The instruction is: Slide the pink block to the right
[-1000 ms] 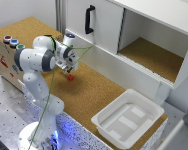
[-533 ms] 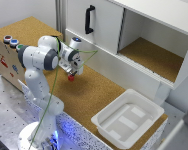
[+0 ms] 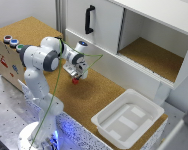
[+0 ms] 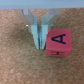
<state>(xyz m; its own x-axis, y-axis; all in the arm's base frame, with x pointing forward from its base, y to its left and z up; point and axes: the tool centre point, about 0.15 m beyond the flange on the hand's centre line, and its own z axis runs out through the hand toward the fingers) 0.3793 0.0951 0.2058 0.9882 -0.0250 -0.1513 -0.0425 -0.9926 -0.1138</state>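
The pink block (image 3: 75, 81) is a small red cube on the cork tabletop (image 3: 101, 97), in front of the white cabinet. In the wrist view the pink block (image 4: 57, 44) shows a black letter A on its top face. My gripper (image 3: 76, 74) hangs right over the block in the exterior view. In the wrist view my gripper (image 4: 39, 46) stands beside the block with its fingers (image 4: 35, 35) together. The fingertip nearest the block touches its side. Nothing is between the fingers.
A white bin (image 3: 126, 119) sits on the table toward the exterior view's right. The white cabinet (image 3: 101, 30) with a black handle (image 3: 88, 19) and an open shelf (image 3: 154, 57) lines the far side. Coloured round buttons (image 3: 13, 42) sit on a box at the left.
The gripper has moved toward the exterior view's right and a little nearer the camera. The pink block has shifted the same way along the cork.
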